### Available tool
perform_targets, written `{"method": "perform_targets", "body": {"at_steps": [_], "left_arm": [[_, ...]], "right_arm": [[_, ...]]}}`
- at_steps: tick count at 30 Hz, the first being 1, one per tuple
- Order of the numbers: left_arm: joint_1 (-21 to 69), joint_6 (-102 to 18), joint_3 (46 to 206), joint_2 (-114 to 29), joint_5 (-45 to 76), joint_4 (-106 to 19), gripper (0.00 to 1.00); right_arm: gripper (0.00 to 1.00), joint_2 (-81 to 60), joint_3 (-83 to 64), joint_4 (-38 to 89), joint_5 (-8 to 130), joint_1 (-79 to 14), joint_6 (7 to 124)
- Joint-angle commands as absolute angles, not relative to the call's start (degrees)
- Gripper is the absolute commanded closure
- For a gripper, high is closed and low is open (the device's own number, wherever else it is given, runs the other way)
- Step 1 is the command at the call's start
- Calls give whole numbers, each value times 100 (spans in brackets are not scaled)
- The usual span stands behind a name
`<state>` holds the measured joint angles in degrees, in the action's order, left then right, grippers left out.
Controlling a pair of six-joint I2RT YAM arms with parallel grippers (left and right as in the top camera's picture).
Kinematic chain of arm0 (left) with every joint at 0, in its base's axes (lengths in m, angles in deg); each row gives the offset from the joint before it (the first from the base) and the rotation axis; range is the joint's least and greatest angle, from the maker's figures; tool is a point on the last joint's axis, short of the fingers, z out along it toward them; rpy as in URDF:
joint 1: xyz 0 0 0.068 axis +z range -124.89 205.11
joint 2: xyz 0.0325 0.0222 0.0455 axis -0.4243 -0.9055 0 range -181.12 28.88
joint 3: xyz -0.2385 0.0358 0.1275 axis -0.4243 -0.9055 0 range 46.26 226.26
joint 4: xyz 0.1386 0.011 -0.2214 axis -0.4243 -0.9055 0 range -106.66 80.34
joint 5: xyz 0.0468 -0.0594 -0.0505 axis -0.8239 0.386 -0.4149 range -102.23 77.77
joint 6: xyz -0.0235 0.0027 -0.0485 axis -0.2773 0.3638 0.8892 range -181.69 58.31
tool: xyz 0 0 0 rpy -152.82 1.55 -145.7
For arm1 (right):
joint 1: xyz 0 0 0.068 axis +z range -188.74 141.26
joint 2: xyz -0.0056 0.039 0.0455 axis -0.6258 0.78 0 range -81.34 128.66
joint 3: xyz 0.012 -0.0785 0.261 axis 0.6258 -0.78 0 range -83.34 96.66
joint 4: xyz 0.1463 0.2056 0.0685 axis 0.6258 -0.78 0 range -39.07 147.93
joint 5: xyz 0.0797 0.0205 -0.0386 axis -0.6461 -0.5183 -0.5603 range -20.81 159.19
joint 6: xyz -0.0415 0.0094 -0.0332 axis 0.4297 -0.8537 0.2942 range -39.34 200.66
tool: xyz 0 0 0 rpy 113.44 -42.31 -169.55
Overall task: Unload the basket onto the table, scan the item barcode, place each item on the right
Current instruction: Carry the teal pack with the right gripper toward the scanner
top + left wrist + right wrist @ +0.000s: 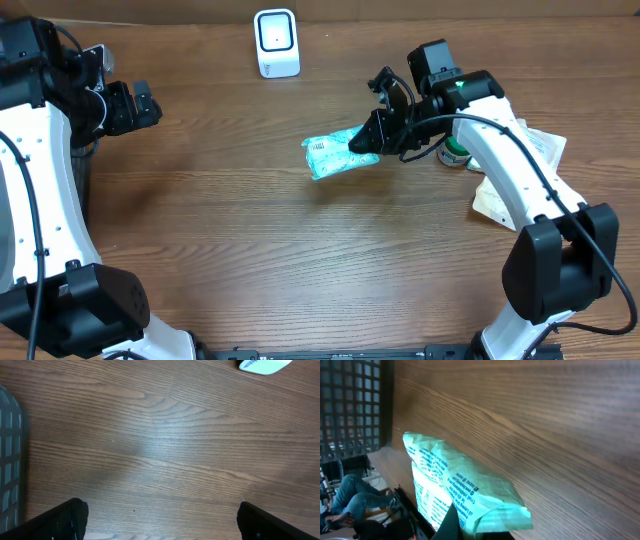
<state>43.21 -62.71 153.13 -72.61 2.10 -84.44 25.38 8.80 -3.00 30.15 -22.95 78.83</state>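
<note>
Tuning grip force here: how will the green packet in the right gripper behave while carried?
Probably floppy: the green packet looks crumpled where the right gripper pinches one end. Likely light, since that pinch alone seems to hold it up. Its shiny film may slip.

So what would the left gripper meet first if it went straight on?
Probably the bare wooden table: the left gripper faces only wood, and the white scanner sits off to one side.

We see only a corner of the white scanner (262,365) at the left wrist view's top edge, a green-capped bottle (456,155) half hidden behind the right arm (510,170), and print on the green packet (335,157) only partly readable.
</note>
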Motion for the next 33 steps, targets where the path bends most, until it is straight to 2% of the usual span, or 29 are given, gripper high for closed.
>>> {"method": "perform_targets", "body": {"at_steps": [1,13,24,29,33], "left_arm": [[4308,-6297,15372,-7226,236,-8442,0],[4308,-6297,15372,-7226,236,-8442,0],[4308,-6297,15372,-7226,236,-8442,1],[4308,-6297,15372,-7226,236,-8442,0],[4308,-6297,15372,-7226,236,-8442,0]], "right_arm": [[96,2249,1424,-394,2837,-2268,7993],[96,1652,2703,-1288,3528,-2262,7991],[96,1510,2773,-1306,3651,-2223,7923],[96,1532,2775,-958,4857,-1923,7575],[96,1670,2775,-204,5878,-1578,7623]]}}
